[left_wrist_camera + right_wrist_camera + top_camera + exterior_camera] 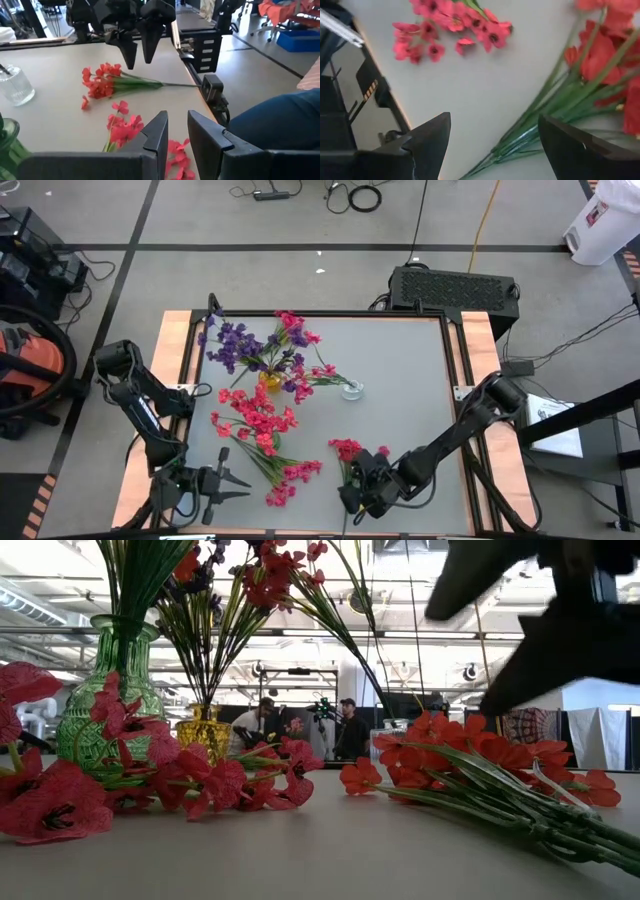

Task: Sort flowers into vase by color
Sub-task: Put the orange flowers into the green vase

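A bundle of red sprigs [348, 448] lies flat on the grey table near its front edge, stems toward the near edge. It also shows in the left wrist view [102, 82] and the low view [470, 765]. My right gripper [348, 495] is open and hovers just above the stems [530, 130], one finger on each side, touching nothing. My left gripper [243, 485] is open and empty at the front left, pointing toward the table's right. More red sprigs [295, 475] lie loose on the table. Purple and red sprigs [235, 340] stand in a yellow vase [270, 380].
A green glass vase [105, 710] holds green stems with red blossoms, left of the yellow vase [205, 735] in the low view. A small clear glass [352, 390] stands mid-table. A pile of red sprigs [255, 420] lies around the table's middle. People stand far behind the table.
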`<state>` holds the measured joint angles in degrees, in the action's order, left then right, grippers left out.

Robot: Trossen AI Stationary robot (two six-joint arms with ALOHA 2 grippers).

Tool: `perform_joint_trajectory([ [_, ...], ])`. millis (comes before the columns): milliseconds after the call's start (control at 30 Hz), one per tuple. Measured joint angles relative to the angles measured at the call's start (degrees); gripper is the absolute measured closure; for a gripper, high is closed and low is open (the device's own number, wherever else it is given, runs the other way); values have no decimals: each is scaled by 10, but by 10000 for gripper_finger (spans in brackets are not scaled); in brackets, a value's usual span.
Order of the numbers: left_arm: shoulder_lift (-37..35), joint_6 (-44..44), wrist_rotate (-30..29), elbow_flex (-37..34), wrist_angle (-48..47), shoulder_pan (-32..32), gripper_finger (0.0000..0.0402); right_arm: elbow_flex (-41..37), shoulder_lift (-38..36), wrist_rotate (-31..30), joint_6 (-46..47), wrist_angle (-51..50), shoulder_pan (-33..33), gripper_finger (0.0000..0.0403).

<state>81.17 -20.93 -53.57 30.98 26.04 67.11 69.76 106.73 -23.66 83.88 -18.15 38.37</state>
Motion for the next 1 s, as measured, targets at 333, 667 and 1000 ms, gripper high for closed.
perform_joint_trajectory([
  [333, 0, 3, 0, 0, -17, 0, 320, 0, 23, 47, 72, -4, 0, 111],
  [667, 0, 3, -1, 0, -31, 0, 320, 0, 27, 46, 161, -71, -1, 111],
  [1000, 1, 3, -1, 0, -56, 0, 320, 0, 27, 41, 189, -66, -2, 111],
])
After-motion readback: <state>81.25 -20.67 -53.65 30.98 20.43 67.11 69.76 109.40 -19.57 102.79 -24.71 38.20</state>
